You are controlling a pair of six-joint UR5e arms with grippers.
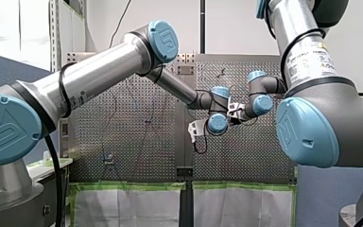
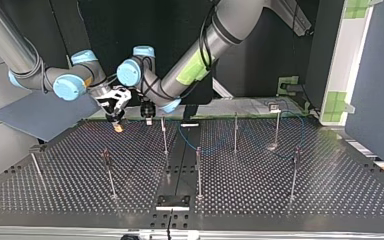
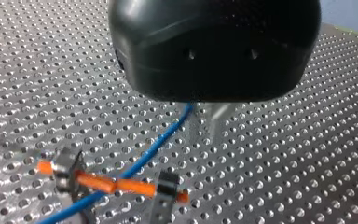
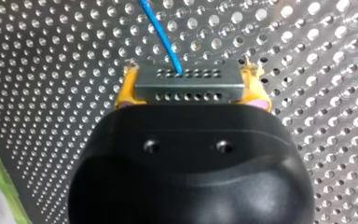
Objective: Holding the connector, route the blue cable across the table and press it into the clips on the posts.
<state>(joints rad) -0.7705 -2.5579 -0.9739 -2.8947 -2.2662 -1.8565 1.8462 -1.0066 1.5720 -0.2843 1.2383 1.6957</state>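
Connector (image 4: 189, 86) is clamped between the yellow-padded fingers (image 4: 127, 91) of the right gripper (image 4: 190, 71). Blue cable (image 4: 164, 35) is seen leaving it ahead of the fingers, over the perforated surface (image 4: 51, 70). At the left gripper (image 3: 205, 123) the cable appears to reach the tips. Grip there can't be told because of blur.

Front, top views opposed across table (image 2: 330, 190); wrist views close

Flat grey board (image 2: 35, 117) at the top view's middle left. White panel (image 2: 347, 60) with green tape (image 2: 336, 102) at upper right.
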